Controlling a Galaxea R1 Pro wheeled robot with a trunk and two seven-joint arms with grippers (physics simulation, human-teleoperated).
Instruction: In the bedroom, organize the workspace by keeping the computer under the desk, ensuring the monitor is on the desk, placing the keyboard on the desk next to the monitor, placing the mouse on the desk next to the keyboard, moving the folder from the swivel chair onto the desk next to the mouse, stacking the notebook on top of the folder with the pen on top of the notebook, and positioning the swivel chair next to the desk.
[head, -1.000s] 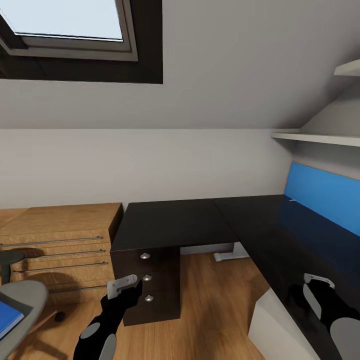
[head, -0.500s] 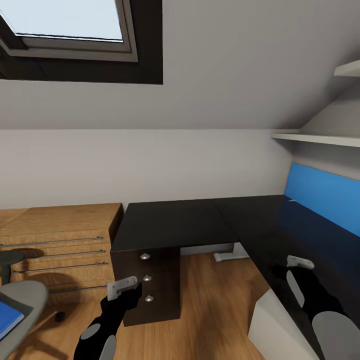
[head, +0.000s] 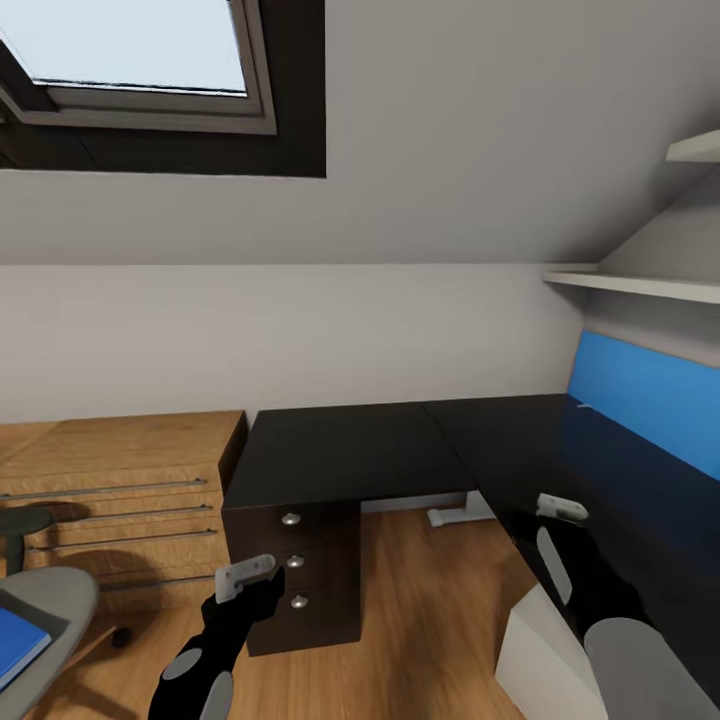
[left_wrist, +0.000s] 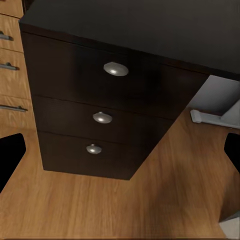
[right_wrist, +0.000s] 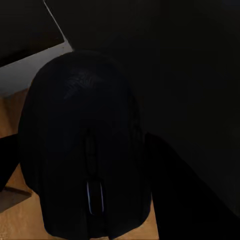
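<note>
**Right gripper holds the mouse above the black desk**

In the right wrist view a black computer mouse (right_wrist: 85, 150) sits between the right gripper's dark fingers (right_wrist: 170, 175), which press against its sides; the jaws are clamped on it. Behind the mouse lies the black top of the desk (right_wrist: 190, 60), with a strip of white panel and some wood floor at one corner.

From the head view, the right gripper (head: 560, 508) reaches forward over the near edge of the desk (head: 500, 440), whose black top runs along the right side with a blue panel (head: 650, 400) standing along its back edge. A white desk foot (head: 455, 515) rests on the wood floor (head: 430, 620) beneath it. White wall shelves (head: 640, 283) hang above the blue panel.

The left gripper (head: 247, 577) hangs low in front of a black drawer unit (head: 300, 570) with three round silver knobs. In the left wrist view its dark fingertips (left_wrist: 10, 155) stand well apart at the frame's edges with nothing between them, so the jaws are spread wide.

At the lower left of the head view is the grey seat of the swivel chair (head: 55, 605), with the bright-blue folder (head: 15, 645) lying on it. Behind it stands a light-wood drawer chest (head: 120, 490). A dark-framed skylight (head: 150, 70) is set in the sloped ceiling.
</note>
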